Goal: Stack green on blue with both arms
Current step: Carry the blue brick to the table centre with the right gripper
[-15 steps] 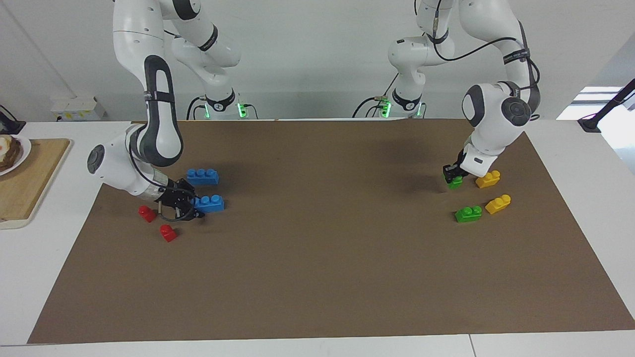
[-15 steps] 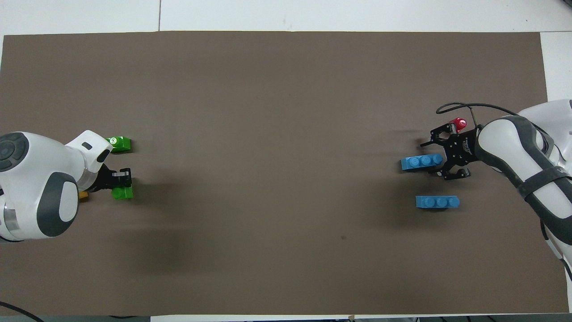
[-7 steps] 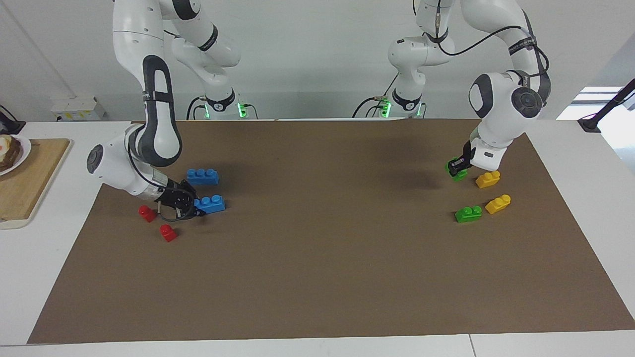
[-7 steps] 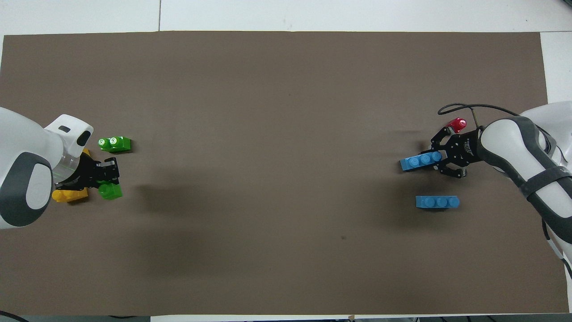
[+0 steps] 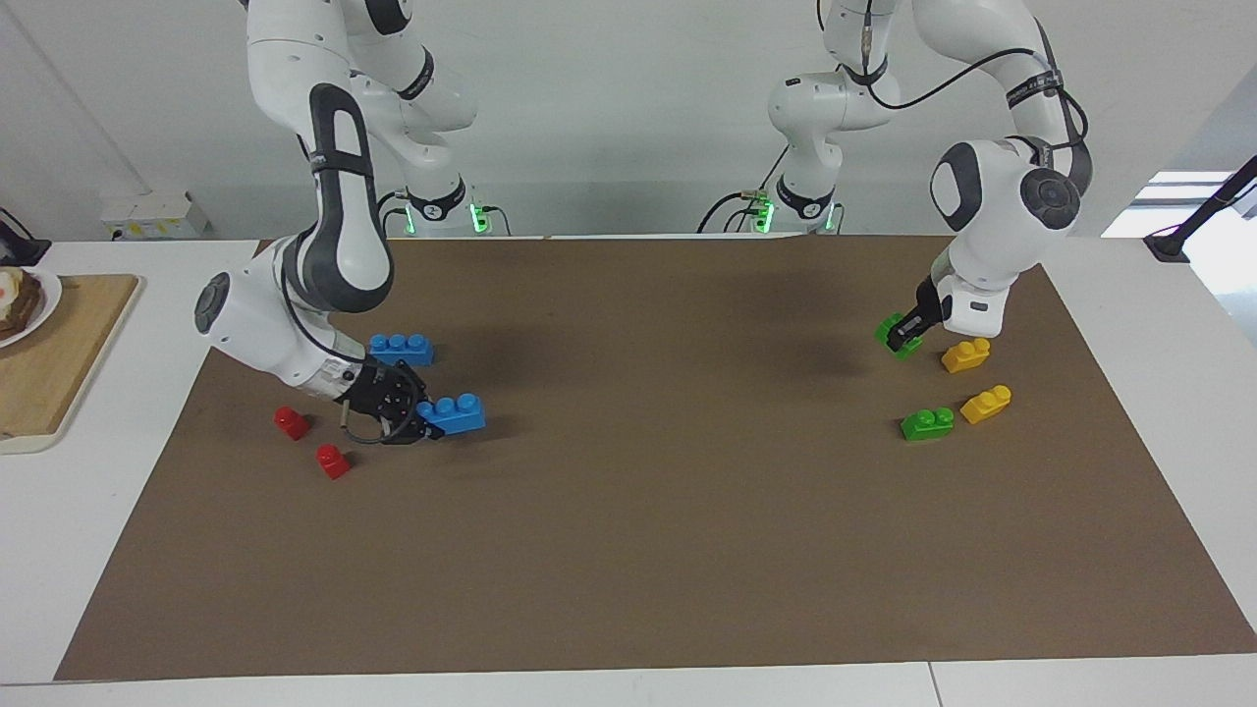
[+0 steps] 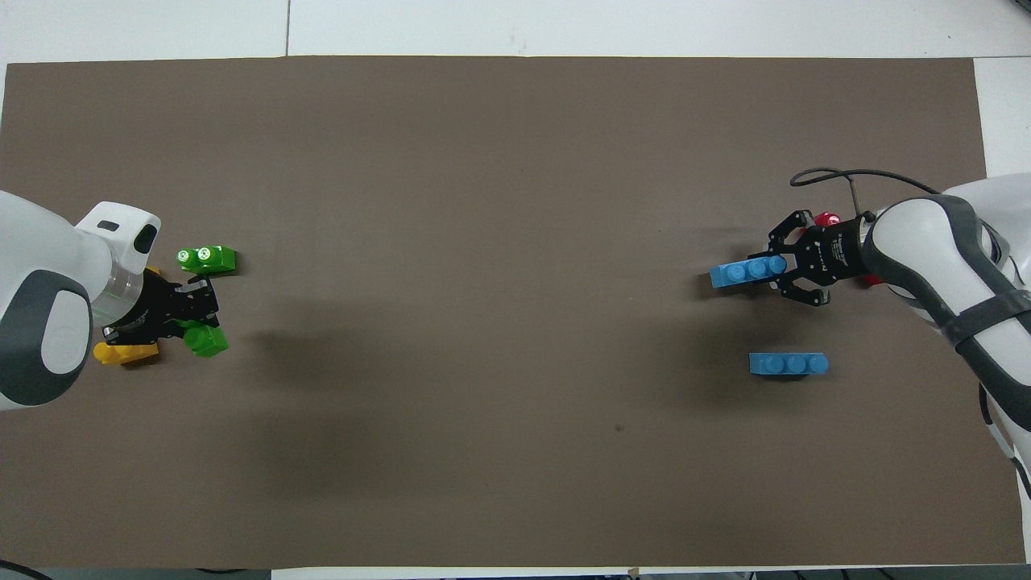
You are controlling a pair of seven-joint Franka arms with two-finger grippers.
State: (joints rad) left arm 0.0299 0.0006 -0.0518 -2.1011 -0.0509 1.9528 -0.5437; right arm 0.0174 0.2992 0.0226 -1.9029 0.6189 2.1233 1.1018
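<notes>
Green brick and blue brick are each clamped and lifted at their own ends of the brown mat.

Facing view: the left gripper (image 5: 901, 337) pinches one green brick (image 5: 892, 330), tilted, over the mat (image 5: 628, 550) beside a yellow brick (image 5: 965, 354); the right gripper (image 5: 410, 420) grips one end of a blue brick (image 5: 454, 413), so carry it level, studs up, toward mid-mat. Overhead view: the spare green brick (image 6: 207, 258), spare blue brick (image 6: 788, 364) and a red brick (image 6: 826, 218) sit near the grippers; open mat lies between the arms.
</notes>
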